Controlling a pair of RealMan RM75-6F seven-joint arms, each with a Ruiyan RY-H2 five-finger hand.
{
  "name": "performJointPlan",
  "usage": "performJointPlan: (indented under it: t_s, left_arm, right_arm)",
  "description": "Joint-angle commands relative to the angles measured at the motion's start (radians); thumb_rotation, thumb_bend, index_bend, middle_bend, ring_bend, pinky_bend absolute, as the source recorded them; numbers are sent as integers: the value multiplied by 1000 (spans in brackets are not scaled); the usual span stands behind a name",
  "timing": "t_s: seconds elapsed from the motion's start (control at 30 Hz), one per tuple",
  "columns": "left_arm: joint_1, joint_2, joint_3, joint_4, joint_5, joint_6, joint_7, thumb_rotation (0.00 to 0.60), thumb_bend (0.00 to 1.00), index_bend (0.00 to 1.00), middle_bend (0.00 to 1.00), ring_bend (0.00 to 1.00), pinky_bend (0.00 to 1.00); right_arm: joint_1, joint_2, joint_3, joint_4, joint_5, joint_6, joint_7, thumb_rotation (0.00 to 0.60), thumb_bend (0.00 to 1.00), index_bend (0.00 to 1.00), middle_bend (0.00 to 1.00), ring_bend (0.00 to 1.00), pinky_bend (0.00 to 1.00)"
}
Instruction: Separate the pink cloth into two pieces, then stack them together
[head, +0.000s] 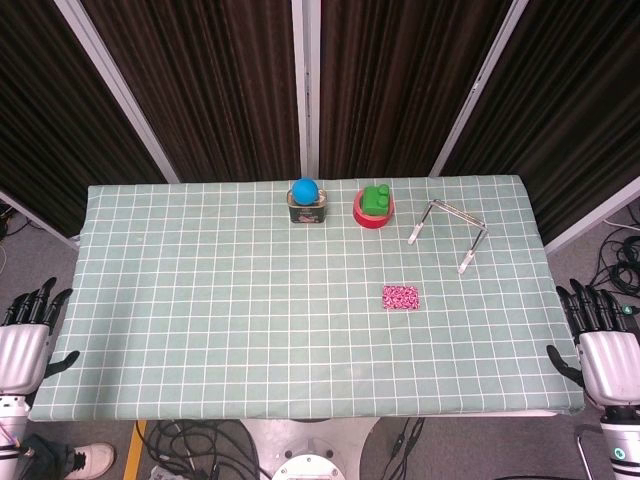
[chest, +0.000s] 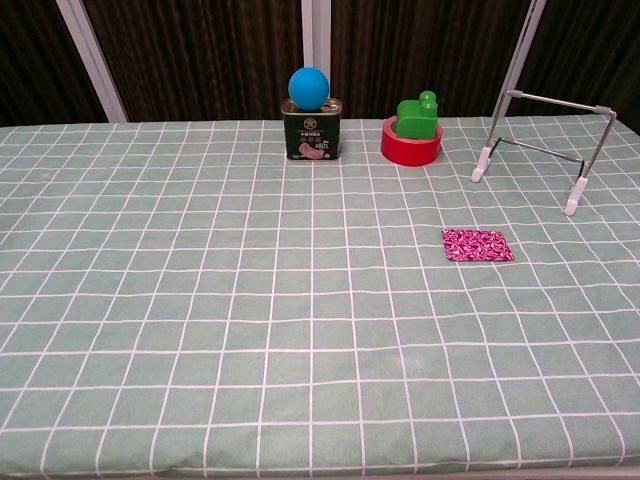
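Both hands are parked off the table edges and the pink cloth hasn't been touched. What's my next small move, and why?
Probably bring the right hand in over the table toward the pink cloth. The cloth lies flat, one piece as far as I can tell, on the right half of the checked tablecloth, far nearer that hand than the left hand. Both hands are open and hold nothing.

Words on the tin

The dark green tin (chest: 313, 131) under the blue ball (chest: 309, 87) has a round badge and small print on its front, but the letters are too tiny and blurry to read.
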Motion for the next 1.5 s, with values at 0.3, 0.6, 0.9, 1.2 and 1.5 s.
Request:
performJointPlan:
  t_s: [0.3,0.6,0.9,1.2,1.5]
  left_arm:
    - [3,1,1,-2,4,5,4,600,61,184,131,133,157]
    - [6,1,1,-3,2,6,1,600,60,184,131,133,157]
    - [11,-3,0,5,-9,5,-4,600,60,184,131,133,157]
    - [13,-12,2,11,-6,7,-11,600,60,184,131,133,157]
    - [27,0,9,3,0,20,-16,600,60,184,131,133,157]
  right_arm:
    - [0,-1,-2,3,2,-5,12,599,183,0,0,0,0]
    - [2,9,-5,-8,2,-16,56,529,191,0,0,0,0]
    - [23,3,-1,-14,-9,-38,62,480,243,0,0,0,0]
    - [132,-43,16,-43,56,-237,10,248,472,70,0,0,0]
    - [312,-215,64,52,182,-502,-75,4,632,204,0,0,0]
